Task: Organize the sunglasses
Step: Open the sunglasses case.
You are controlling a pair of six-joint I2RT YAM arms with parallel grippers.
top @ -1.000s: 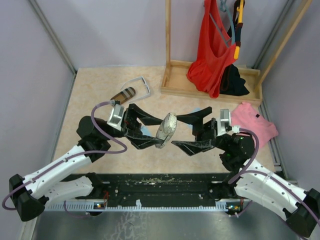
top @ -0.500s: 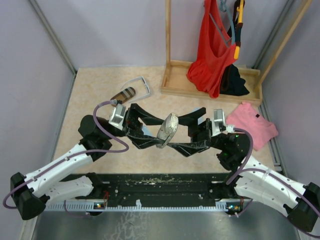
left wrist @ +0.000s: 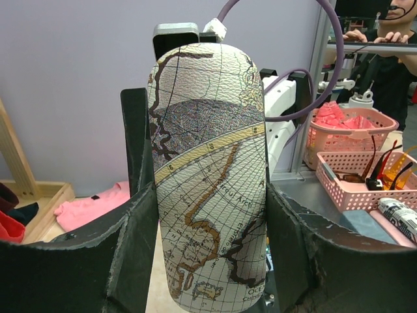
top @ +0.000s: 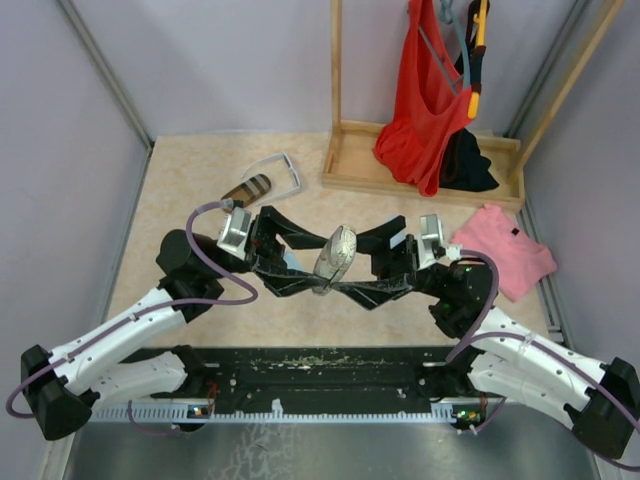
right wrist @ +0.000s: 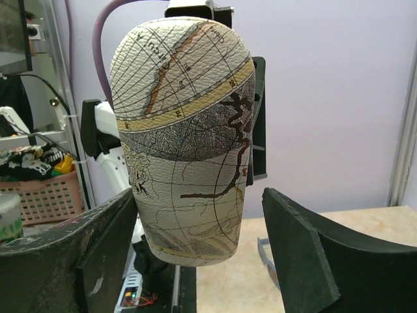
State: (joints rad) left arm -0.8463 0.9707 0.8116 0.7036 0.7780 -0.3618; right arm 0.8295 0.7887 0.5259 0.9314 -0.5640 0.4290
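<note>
A map-patterned grey case [top: 335, 255] stands upright above the table's middle, with my left gripper [top: 322, 265] shut on its sides. In the left wrist view the case [left wrist: 208, 163] fills the space between both fingers. My right gripper [top: 350, 265] is open around the same case from the other side. In the right wrist view the case [right wrist: 186, 143] lies close against the left finger [right wrist: 98, 241], with a gap to the right finger [right wrist: 306, 248]. The white-framed sunglasses [top: 278, 170] lie on the table at the back left, away from both grippers.
A brown-striped case [top: 247, 188] lies beside the white sunglasses. A wooden rack base [top: 352, 170] with a hanging red garment [top: 425, 100] stands at the back right. A pink cloth [top: 505, 250] lies at the right. A bit of light blue cloth [top: 291, 262] shows under the left gripper.
My right gripper has moved left until its fingers straddle the case, and they have narrowed a little. The left gripper and the case have stayed put.
</note>
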